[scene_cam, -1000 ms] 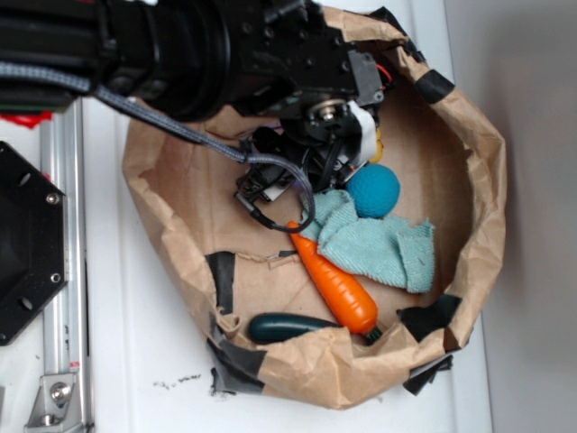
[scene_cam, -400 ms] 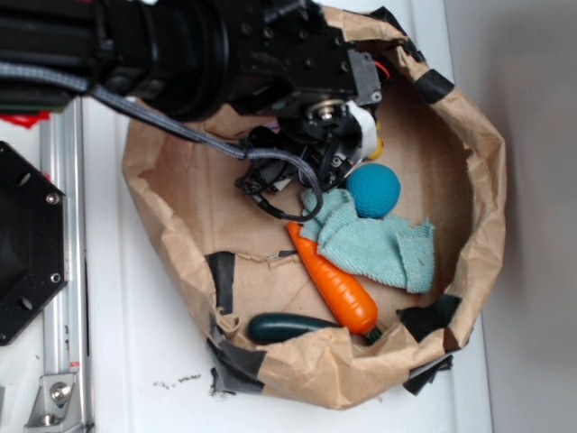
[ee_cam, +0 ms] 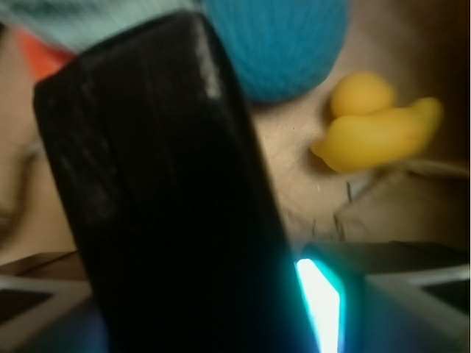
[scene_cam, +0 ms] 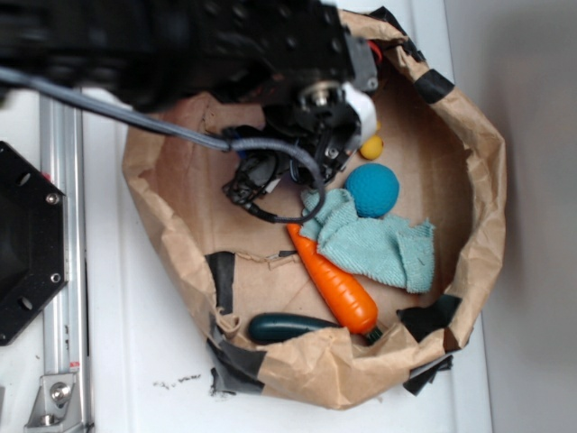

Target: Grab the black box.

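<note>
Here, black box [ee_cam: 162, 198] gripped in tool [scene_cam: 311, 158], beside blue ball [scene_cam: 372, 189]

- The place looked like a robot lab bench, not a home.
- Beneath the arm [scene_cam: 180, 54] a white tabletop [scene_cam: 135, 343] carried a bolted metal rail [scene_cam: 59, 271] and a black mounting plate [scene_cam: 27, 244] off to its side.
- Under the tool sat a makeshift paper bin [scene_cam: 478, 207] patched with black tape [scene_cam: 221, 275].
- It held toy props: a carrot [scene_cam: 335, 284], a blue ball [scene_cam: 372, 189], two yellow toys [ee_cam: 375, 129] and a cloth [scene_cam: 374, 244].
</note>
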`<state>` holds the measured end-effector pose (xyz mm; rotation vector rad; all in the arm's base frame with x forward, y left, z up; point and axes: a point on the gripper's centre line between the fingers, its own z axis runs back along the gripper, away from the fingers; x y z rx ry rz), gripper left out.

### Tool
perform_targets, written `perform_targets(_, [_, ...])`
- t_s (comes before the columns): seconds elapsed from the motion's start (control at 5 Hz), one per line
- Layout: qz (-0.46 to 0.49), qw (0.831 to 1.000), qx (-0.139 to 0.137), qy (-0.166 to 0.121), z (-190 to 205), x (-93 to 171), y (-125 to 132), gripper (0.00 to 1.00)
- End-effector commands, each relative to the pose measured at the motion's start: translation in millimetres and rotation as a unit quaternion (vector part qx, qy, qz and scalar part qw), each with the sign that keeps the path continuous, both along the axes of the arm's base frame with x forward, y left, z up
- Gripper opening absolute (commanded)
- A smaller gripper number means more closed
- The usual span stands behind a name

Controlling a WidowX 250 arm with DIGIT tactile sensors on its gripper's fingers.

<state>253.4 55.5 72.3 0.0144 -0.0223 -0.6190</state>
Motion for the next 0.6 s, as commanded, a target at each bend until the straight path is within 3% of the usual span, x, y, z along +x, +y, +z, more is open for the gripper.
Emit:
perform_targets(0.0, [0.12,0.993,0.006,-0.016,69,-3,-6,0.0])
perform_targets(0.4, [0.137,0.991,0.003,-0.013,62,-4,-25,0.0])
